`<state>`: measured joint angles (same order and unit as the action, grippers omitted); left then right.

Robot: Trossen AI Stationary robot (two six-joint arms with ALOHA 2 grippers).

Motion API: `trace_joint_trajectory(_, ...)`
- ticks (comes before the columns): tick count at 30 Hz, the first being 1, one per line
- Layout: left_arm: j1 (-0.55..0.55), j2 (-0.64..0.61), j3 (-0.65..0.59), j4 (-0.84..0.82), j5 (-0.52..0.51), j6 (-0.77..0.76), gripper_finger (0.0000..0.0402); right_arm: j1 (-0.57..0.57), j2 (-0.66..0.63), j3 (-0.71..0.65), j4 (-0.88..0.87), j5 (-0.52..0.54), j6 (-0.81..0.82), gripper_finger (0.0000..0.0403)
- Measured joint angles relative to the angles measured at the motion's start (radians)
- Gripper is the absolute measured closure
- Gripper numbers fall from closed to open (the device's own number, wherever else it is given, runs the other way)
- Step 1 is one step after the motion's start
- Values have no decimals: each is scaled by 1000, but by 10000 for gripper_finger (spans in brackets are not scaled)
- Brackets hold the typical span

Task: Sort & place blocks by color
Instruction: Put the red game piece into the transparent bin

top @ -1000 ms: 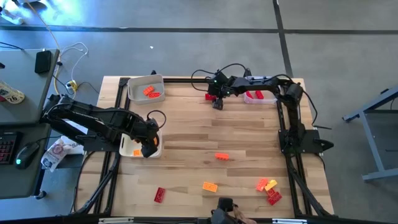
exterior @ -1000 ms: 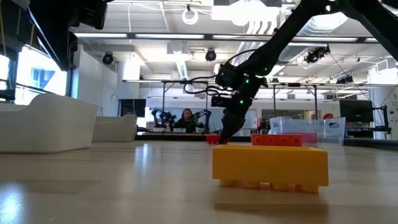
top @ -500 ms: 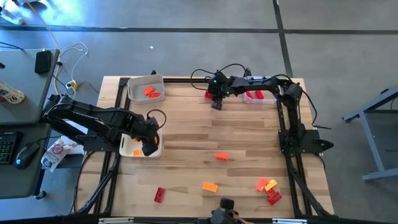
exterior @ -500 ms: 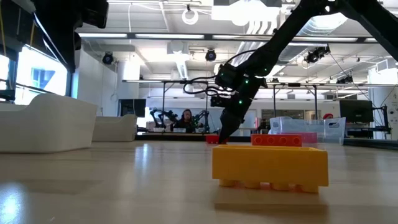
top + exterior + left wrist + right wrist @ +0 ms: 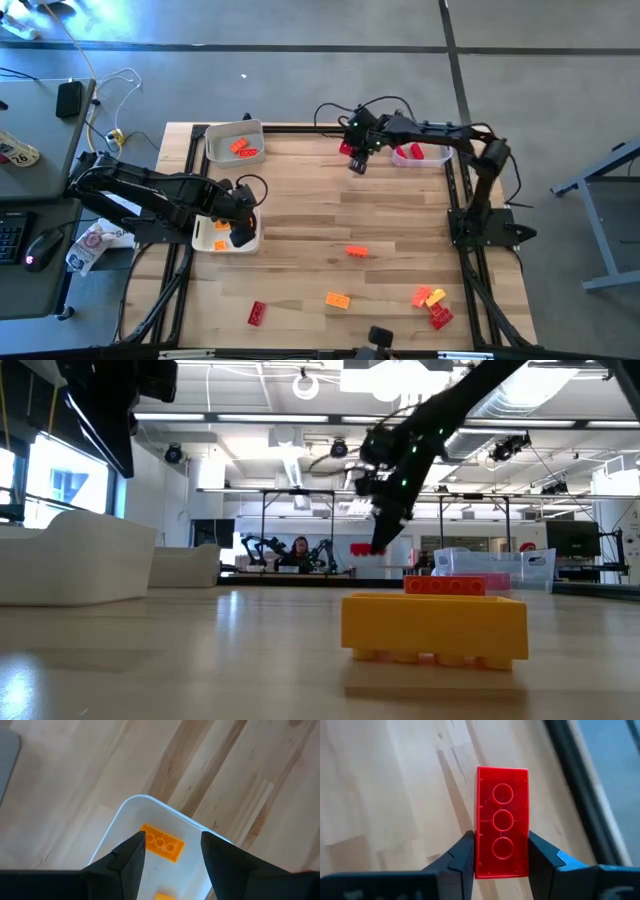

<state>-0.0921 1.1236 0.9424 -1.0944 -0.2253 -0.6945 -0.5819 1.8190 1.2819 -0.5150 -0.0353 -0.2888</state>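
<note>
Wood table (image 5: pixel 400 215), carry step: your right gripper (image 5: pixel 354 152) at 12 o'clock has jaws clamped on a lifted red block (image 5: pixel 502 821), left gripper (image 5: pixel 238 228) parted over the 9 o'clock tray (image 5: pixel 252 243); next, likely the 1 o'clock red tray (image 5: pixel 432 160).

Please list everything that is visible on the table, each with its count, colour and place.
Table: one, light wood, under everything.
Corner tray: one, grey, back left corner, orange-red blocks inside.
Side tray: one, white, left edge, orange blocks inside.
Clear tray: one, back right, red blocks inside.
Loose blocks: six, red, orange and yellow, front half.
Held block: one, red, in the air.
Left claw: open, above side tray.
Right claw: shut on held block.
</note>
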Motion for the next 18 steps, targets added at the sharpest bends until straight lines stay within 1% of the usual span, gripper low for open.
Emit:
trace_joint_trajectory(6, 0, 0, 0, 0, -8, 24, 225, 0, -157, -2, -73, 3, 47, 293)
trace_joint_trajectory(8, 0, 0, 0, 0, -8, 25, 225, -2, -212, -2, -98, 27, 69, 293)
trace_joint_trajectory(11, 0, 0, 0, 0, -8, 25, 225, -7, -283, -2, -156, 109, 110, 293)
trace_joint_trajectory(15, 0, 0, 0, 1, -11, 25, 225, -12, -367, -2, -238, 244, 177, 293)
trace_joint_trajectory(18, 0, 0, 0, 1, -15, 25, 225, -15, -415, -2, -298, 307, 232, 293)
